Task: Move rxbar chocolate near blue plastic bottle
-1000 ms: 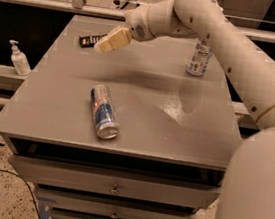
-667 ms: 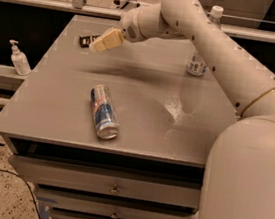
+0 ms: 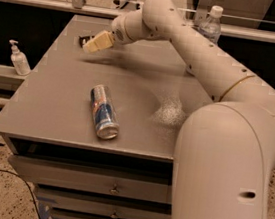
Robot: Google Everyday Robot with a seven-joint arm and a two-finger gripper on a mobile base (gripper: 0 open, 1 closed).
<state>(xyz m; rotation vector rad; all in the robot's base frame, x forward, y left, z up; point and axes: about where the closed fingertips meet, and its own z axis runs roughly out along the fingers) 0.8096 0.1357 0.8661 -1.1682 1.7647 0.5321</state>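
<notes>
The rxbar chocolate [image 3: 84, 39] is a small black bar lying flat at the far left of the grey table [image 3: 58, 96]; only its left end shows. My gripper [image 3: 97, 42] hovers right over it and hides its right part. The blue plastic bottle [image 3: 210, 22], clear with a white cap, stands at the table's far right; my arm crosses in front of its lower half.
A blue-and-silver drink can [image 3: 104, 112] lies on its side near the table's front middle. A white pump dispenser [image 3: 19, 59] stands on a lower ledge to the left. My arm's big shoulder section [image 3: 225, 173] fills the right foreground. Drawers sit under the table.
My gripper has moved left and slightly down toward the black bar and now overlaps it. My arm has swung across the bottle. The can and bar have not moved.
</notes>
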